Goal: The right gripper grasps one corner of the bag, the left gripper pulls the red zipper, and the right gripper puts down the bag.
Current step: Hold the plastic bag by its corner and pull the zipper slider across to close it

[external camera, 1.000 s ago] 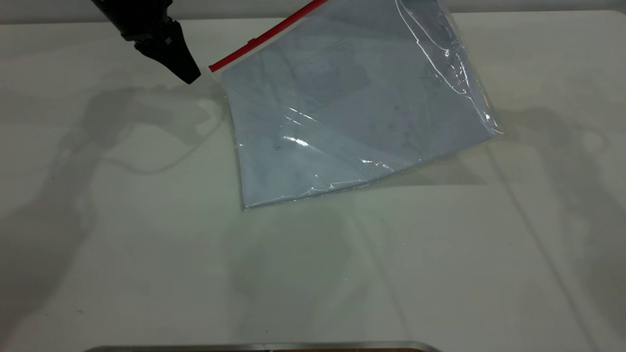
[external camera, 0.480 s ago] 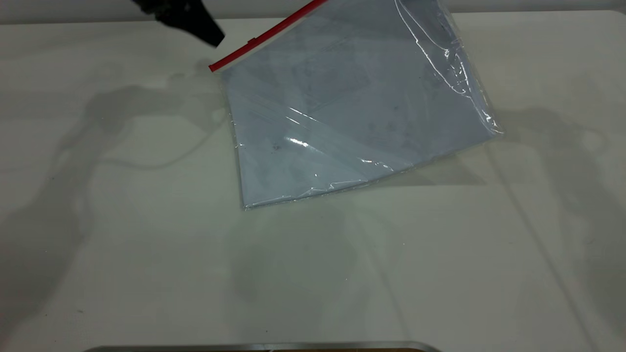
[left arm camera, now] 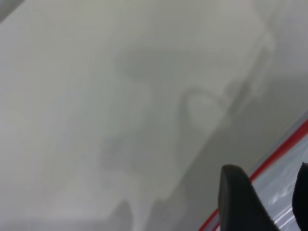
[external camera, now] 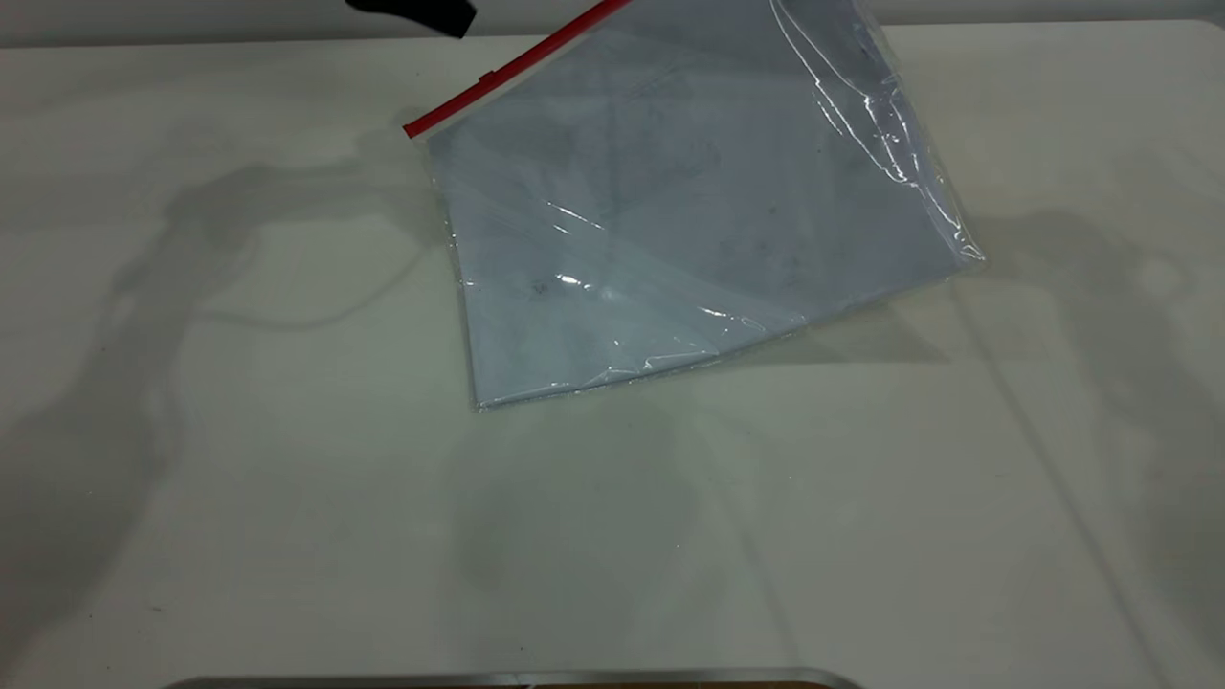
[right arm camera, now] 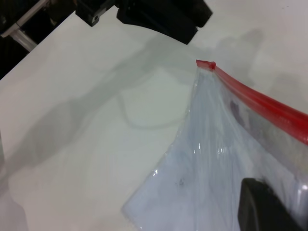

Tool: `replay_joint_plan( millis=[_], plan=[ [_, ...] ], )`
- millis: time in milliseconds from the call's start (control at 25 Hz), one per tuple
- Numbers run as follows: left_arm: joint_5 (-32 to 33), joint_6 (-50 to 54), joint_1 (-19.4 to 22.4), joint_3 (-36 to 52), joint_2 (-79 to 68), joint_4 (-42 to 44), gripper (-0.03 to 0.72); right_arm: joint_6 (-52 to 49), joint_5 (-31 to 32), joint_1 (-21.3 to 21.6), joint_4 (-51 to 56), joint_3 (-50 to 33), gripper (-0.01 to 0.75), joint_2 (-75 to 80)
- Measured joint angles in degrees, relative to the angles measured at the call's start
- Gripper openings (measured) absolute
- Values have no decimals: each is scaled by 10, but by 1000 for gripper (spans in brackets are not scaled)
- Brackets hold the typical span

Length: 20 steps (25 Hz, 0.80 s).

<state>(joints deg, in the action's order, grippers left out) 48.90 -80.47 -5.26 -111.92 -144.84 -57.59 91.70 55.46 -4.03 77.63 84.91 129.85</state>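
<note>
Left end effector (external camera: 450, 17) raised, grip unclear, just beside red zipper (external camera: 507, 69); bag (external camera: 670, 211) tilted up

Legible text: none. You will find no label, brand, number or sign that can be read on the bag (external camera: 689, 211), its red zipper (external camera: 507, 69) or the desk (external camera: 287, 478). Faint grey marks show on the sheets through the plastic; they are too dim to make out.
</note>
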Motion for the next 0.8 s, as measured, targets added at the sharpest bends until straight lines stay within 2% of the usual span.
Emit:
replay_joint_plan(
  millis=[520, 800],
  plan=[
    [8, -34, 0, 0, -43, -41, 344, 0, 4, 0, 0, 0, 33, 0],
    [4, -47, 0, 0, -44, -55, 306, 0, 4, 0, 0, 0, 33, 0]
  ],
)
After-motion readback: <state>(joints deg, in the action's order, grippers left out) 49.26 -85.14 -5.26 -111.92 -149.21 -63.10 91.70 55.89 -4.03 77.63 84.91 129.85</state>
